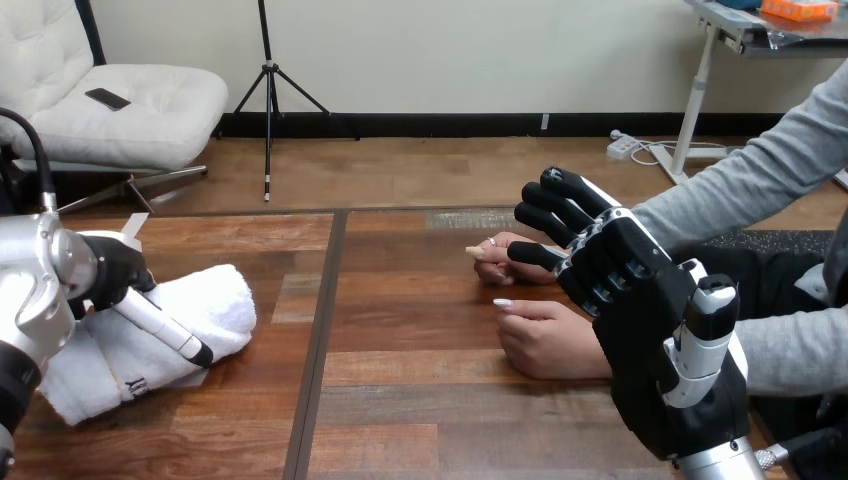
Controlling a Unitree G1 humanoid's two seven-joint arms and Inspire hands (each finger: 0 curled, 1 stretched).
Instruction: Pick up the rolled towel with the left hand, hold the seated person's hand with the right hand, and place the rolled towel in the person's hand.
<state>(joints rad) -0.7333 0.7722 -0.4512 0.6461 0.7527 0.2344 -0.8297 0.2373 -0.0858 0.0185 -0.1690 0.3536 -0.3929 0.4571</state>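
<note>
Rolled towel [215,300] lies near left on the counter [420,400] under the left hand [115,270]; its grip cannot be told. Lifted loosely, it could be dropped. The right hand [650,330] is spread open beside the person's hands [545,340].

Centre lane open
Bare table [400,400] free from 6 to 12 o'clock; towel [215,300] blocks 9, person's hands [550,342] block 3.
</note>
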